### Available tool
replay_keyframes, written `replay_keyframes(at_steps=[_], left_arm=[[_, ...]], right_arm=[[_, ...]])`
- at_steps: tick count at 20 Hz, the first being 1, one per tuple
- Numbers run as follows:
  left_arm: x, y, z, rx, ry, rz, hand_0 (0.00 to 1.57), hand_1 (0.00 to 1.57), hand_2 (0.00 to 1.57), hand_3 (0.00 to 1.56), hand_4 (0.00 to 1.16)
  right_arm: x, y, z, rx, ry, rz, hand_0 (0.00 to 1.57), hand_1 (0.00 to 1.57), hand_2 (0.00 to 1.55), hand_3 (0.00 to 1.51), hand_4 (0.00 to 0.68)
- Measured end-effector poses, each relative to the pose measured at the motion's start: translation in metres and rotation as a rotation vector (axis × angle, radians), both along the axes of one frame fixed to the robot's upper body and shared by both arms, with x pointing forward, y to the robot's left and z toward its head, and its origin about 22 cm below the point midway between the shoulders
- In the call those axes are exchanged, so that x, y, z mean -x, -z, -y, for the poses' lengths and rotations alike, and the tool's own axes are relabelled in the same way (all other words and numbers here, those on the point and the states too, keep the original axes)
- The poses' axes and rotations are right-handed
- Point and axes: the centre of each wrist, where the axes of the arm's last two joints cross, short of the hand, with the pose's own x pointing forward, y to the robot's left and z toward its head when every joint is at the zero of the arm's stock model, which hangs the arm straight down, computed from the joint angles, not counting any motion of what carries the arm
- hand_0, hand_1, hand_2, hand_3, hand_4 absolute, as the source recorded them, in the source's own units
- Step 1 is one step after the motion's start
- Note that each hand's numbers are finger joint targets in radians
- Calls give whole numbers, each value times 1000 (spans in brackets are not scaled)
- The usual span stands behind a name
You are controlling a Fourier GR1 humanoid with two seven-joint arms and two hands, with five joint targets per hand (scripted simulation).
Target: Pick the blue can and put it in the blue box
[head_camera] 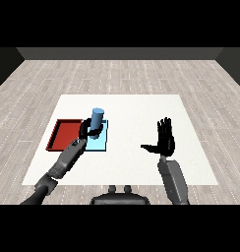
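Observation:
A blue can (97,118) stands upright over the light blue tray (100,142), with my left hand (87,131) curled round its lower part. I cannot tell whether the can's base touches the tray, since the hand hides it. The red tray (63,134) lies just left of the blue one and holds nothing. My right hand (164,140) is raised to the right of the trays, fingers straight up and thumb out to the left, holding nothing.
The white table (132,108) spreads around both trays. My left forearm (65,160) crosses the front edge of the red tray. A wooden floor surrounds the table.

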Motion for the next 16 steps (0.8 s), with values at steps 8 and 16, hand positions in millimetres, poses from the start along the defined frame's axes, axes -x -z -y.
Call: replay_keyframes(at_steps=[8, 16], left_arm=[[-8, 29, -18, -221, -146, -319, 732, 732, 686, 480, 914], [2, 62, -13, -264, -259, -584, 1464, 1464, 1314, 0, 700]], right_arm=[[0, 4, 7, -17, 12, -13, 0, 0, 0, 0, 0], [-5, 25, 19, -26, 26, -41, 0, 0, 0, 0, 0]])
